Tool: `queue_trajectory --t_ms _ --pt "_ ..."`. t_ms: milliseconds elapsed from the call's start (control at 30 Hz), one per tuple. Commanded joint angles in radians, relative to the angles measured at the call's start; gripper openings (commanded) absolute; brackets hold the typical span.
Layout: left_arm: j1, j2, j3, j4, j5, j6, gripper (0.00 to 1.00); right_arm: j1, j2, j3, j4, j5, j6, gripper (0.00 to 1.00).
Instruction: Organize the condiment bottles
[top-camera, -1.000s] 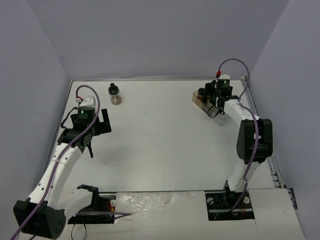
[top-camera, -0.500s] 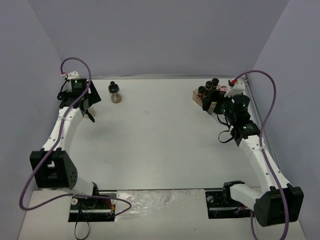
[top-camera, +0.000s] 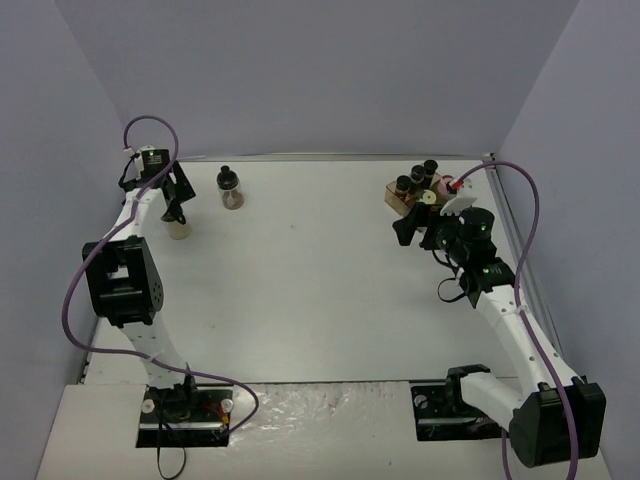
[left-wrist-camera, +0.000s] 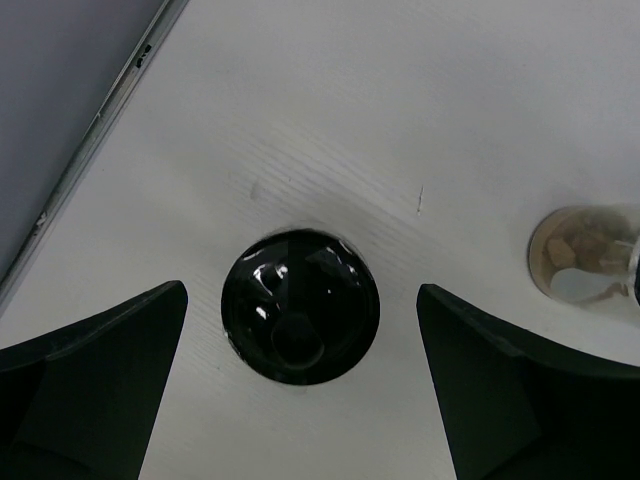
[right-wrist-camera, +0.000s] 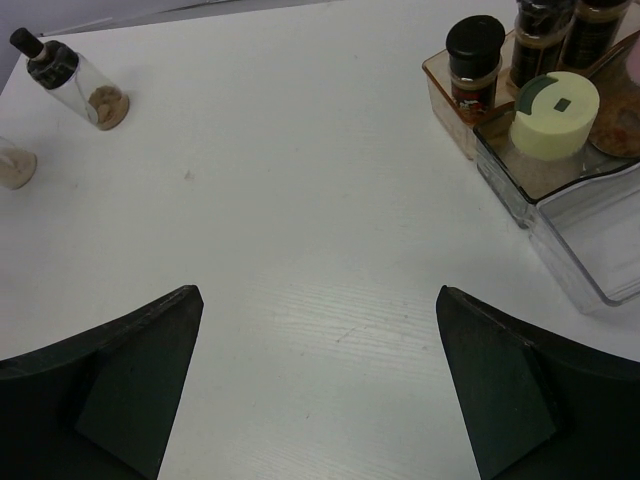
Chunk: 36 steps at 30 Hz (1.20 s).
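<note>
A clear jar with a black cap (left-wrist-camera: 300, 307) stands near the left wall; it also shows in the top view (top-camera: 180, 228). My left gripper (left-wrist-camera: 302, 300) is open and hovers straight above it, one finger on each side of the cap, not touching. A second black-capped jar (top-camera: 231, 187) with brown contents stands to its right (left-wrist-camera: 585, 255). Several jars sit in the stepped rack (top-camera: 412, 193) at the back right: black caps (right-wrist-camera: 475, 45), one pale yellow cap (right-wrist-camera: 555, 105), one pink at the frame edge. My right gripper (top-camera: 412, 228) is open and empty, just in front of the rack.
The left wall and table edge (left-wrist-camera: 90, 140) run close beside the left jar. The rack's clear front compartment (right-wrist-camera: 590, 240) holds nothing. The back wall stands just behind the rack.
</note>
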Motion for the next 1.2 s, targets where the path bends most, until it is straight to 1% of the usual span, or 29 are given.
queue_trajectory --t_ms 0,133,200,233,400,467,533,600,667,733,767,867,1000,1167 --pt "0.02 0.05 0.106 0.038 0.037 0.009 0.97 0.006 -0.014 -0.005 0.102 -0.071 -0.017 1.0" --pt "0.02 0.105 0.163 0.005 0.036 0.014 0.96 0.006 -0.02 -0.014 0.102 -0.079 -0.018 1.0" --pt "0.02 0.124 0.165 -0.011 0.048 0.007 0.91 0.006 -0.022 -0.019 0.103 -0.078 -0.018 1.0" --pt "0.019 0.123 0.156 -0.01 0.057 0.001 0.87 0.006 -0.023 -0.02 0.104 -0.077 -0.018 1.0" --pt "0.012 0.088 0.076 0.026 0.093 -0.023 0.51 0.006 -0.026 -0.022 0.104 -0.074 -0.016 1.0" --pt "0.0 0.063 0.035 0.034 0.11 -0.023 0.39 0.006 -0.03 -0.021 0.104 -0.074 -0.013 1.0" --pt "-0.023 0.033 0.004 0.029 0.126 -0.014 0.3 0.006 -0.036 -0.022 0.108 -0.073 -0.01 1.0" --pt "-0.074 -0.012 -0.032 0.029 0.147 -0.015 0.26 0.007 -0.04 -0.022 0.107 -0.066 -0.009 1.0" --pt "-0.154 -0.051 -0.076 0.032 0.139 -0.019 0.23 0.007 -0.042 -0.022 0.107 -0.06 -0.007 1.0" --pt "-0.233 -0.078 -0.115 0.026 0.103 -0.022 0.23 0.006 -0.048 -0.022 0.105 -0.062 -0.004 1.0" --pt "-0.301 -0.098 -0.127 0.027 0.089 -0.021 0.23 0.007 -0.05 -0.024 0.103 -0.063 -0.001 1.0" --pt "-0.439 -0.116 -0.147 0.037 0.052 -0.022 0.23 0.008 -0.078 -0.034 0.096 -0.068 0.007 1.0" --pt "-0.577 -0.104 -0.121 0.038 0.028 -0.025 0.23 0.009 -0.114 -0.043 0.076 -0.06 0.003 1.0" --pt "-0.72 -0.039 -0.042 0.041 0.0 -0.022 0.28 0.009 -0.153 -0.055 0.048 -0.049 -0.007 1.0"
